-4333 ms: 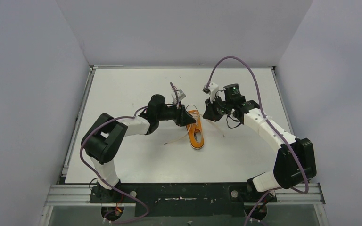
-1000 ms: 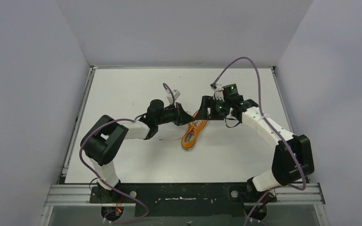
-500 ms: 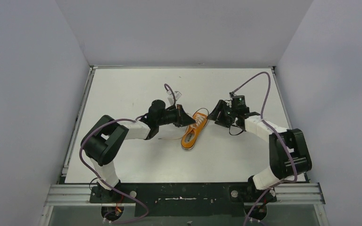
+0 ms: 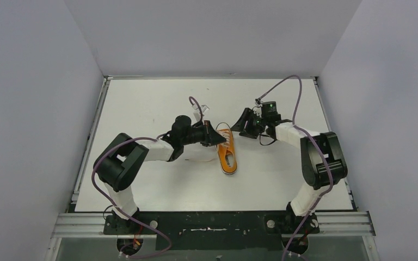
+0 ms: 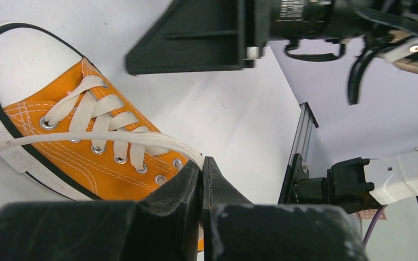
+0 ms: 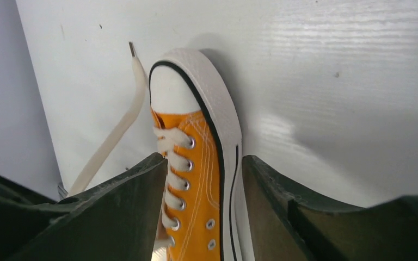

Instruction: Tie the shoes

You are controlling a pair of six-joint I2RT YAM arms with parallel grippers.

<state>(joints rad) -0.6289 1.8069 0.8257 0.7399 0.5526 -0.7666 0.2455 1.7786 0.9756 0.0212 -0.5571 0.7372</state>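
The shoes are a single orange sneaker (image 4: pixel 227 155) with a white toe cap, lying mid-table with its toe toward the far edge. My left gripper (image 4: pixel 216 136) sits at the sneaker's far end, shut on a white lace (image 5: pixel 114 137) that hangs slack across the laced tongue (image 5: pixel 95 122). My right gripper (image 4: pixel 243 126) hovers just right of the toe end with its jaws open. In the right wrist view the sneaker (image 6: pixel 204 163) shows between the two fingers (image 6: pixel 125 201), with no clear gap to either. The other lace (image 6: pixel 121 124) trails loose on the table.
White table (image 4: pixel 152 103) enclosed by grey walls on three sides. A metal rail (image 4: pixel 207 223) runs along the near edge by the arm bases. Purple cables (image 4: pixel 283 87) arc above both wrists. The right arm's elbow (image 4: pixel 321 155) is folded close in.
The sneaker has swung round, its toe going from the far right to straight toward the far edge. My right gripper drew away right, then came back beside the toe. The left has shut on the lace.
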